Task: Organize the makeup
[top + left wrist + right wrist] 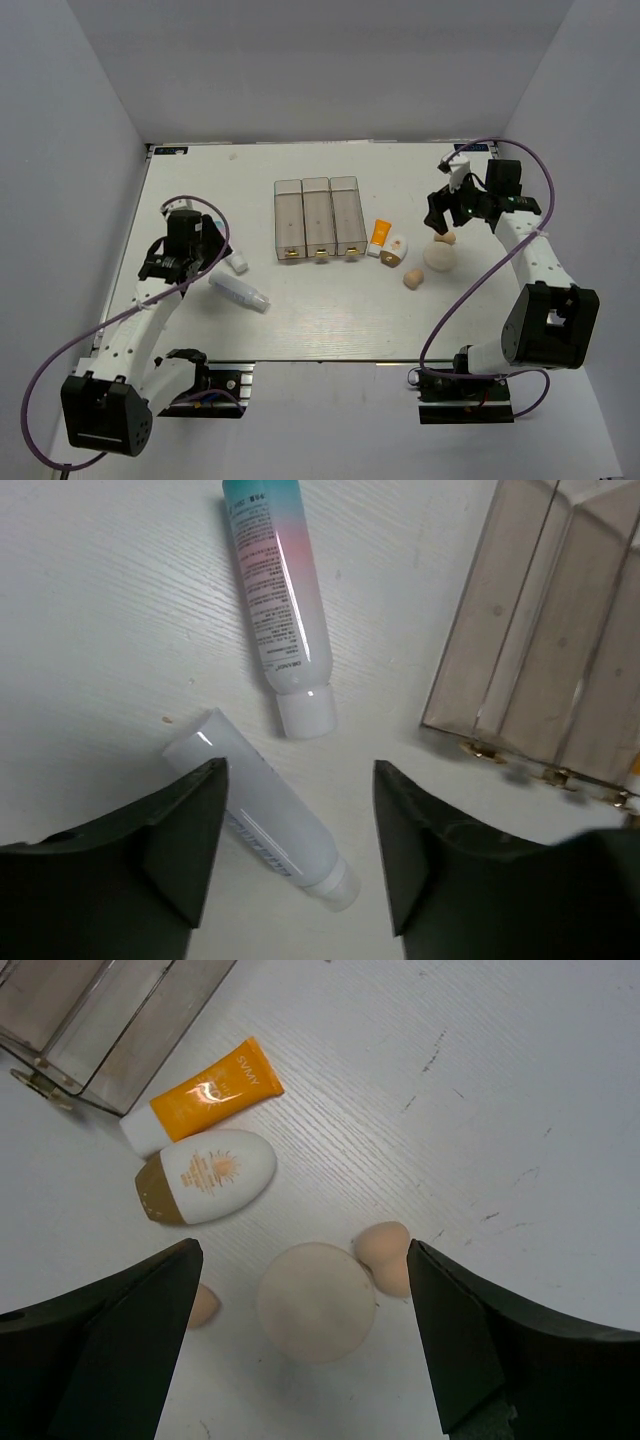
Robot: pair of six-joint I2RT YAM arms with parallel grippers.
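A plain white tube (pixel 265 820) lies between the fingers of my open left gripper (pixel 298 770), which hovers over it. A pink-and-blue printed tube (pixel 275 590) lies just beyond. In the top view these are the white tube (pixel 237 262), the printed tube (pixel 240 293) and the left gripper (pixel 215 245). My right gripper (pixel 302 1250) is open above a round pale puff (pixel 317 1302), with one beige sponge (pixel 385 1257) by its right finger and another sponge (pixel 200 1305) by its left. An orange tube (pixel 205 1095) and a white oval bottle (pixel 205 1175) lie farther off.
The clear three-compartment tray (pixel 318 218) stands in the middle of the table, with small gold handles on its near edge. It also shows in the left wrist view (pixel 540 650) and in the right wrist view (pixel 100 1020). White walls enclose the table.
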